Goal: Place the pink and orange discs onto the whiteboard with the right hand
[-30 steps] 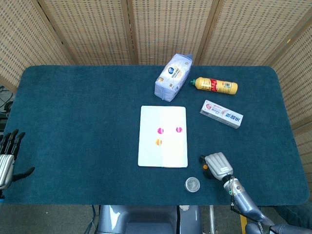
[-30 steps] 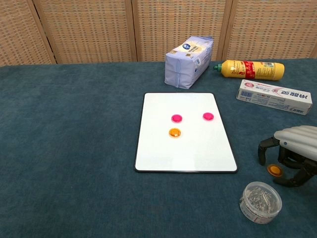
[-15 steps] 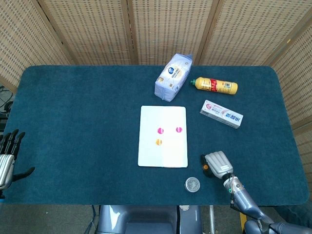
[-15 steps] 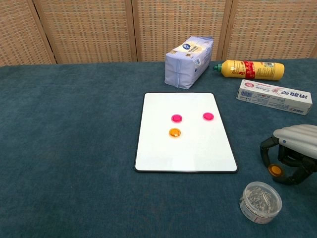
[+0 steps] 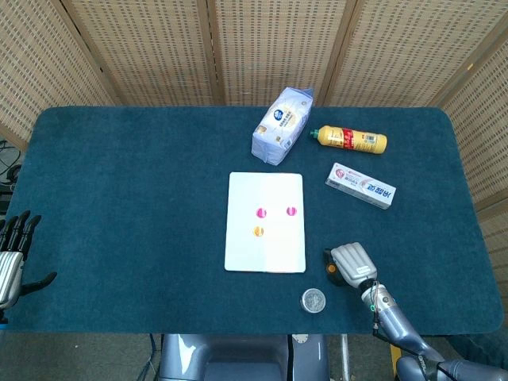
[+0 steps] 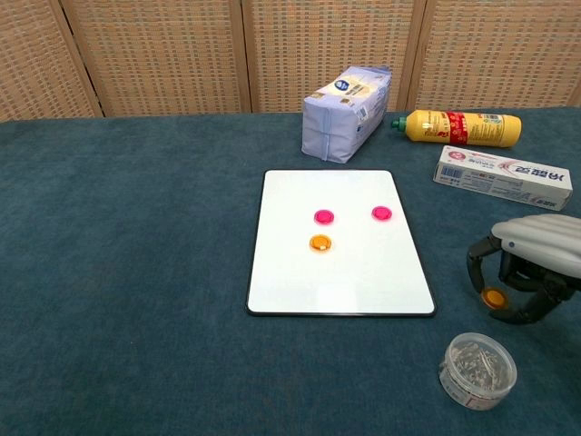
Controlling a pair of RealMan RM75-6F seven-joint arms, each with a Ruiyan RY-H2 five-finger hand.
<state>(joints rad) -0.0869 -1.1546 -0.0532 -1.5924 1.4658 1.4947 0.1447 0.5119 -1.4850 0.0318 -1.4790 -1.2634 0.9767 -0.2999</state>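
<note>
Right hand [image 6: 531,268] lower right, fingers curled around orange disc [image 6: 493,297], just right of whiteboard [image 6: 340,272]. Left hand [image 5: 12,258] lower left, holding nothing, fingers apart.

Right hand [image 6: 531,268]: cut off by the chest view's right edge; in the head view the orange disc [image 6: 493,298] shows at the fingers. The fingers touch that disc. Left hand [image 5: 11,258]: cropped at the head view's left edge. Contents of the round clear container [image 6: 477,370]: too small to identify.
</note>
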